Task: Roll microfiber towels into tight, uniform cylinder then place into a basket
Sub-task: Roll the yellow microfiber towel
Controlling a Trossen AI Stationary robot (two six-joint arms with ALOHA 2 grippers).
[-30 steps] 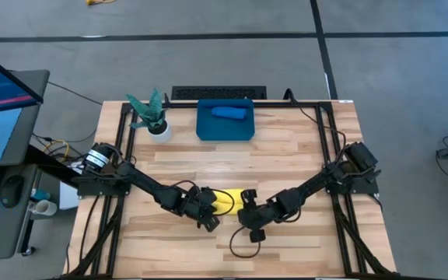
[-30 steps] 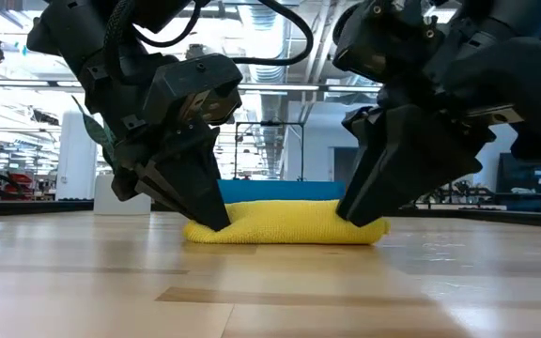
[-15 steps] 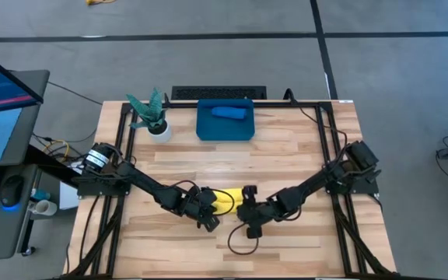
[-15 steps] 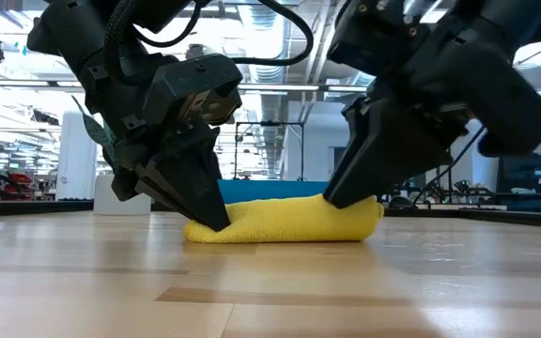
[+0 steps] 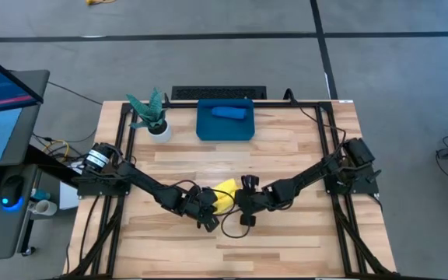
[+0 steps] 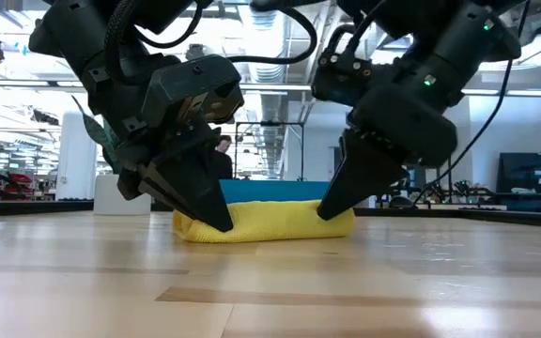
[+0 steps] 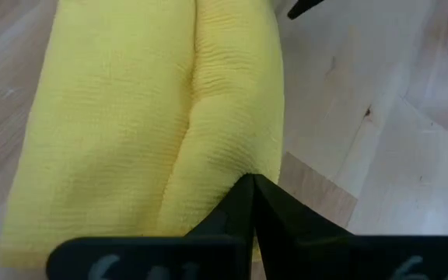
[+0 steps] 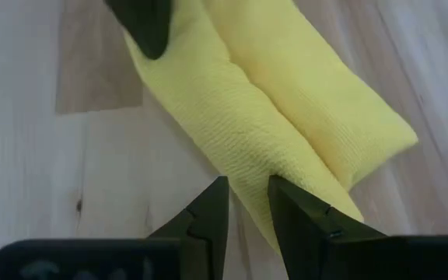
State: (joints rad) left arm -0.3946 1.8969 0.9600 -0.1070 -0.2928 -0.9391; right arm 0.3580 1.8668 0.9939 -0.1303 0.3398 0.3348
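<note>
Yellow towel: partly rolled and folded lengthwise on the wooden worktop, near the front middle, between the two grippers.
Left gripper: at the towel's left end, tips down on the cloth; jaws together, their tips meeting at the towel's edge in the left wrist view.
Right gripper: at the towel's right end, tilted down onto it; jaws slightly apart, a narrow gap between them, straddling the near edge of the cloth in the right wrist view. Whether cloth is pinched between them cannot be told.
Blue towel: rolled, lying inside the basket.
Basket: at the back middle of the worktop, well apart from both grippers.
Plant pot: white, with a green plant, just left of the basket.
</note>
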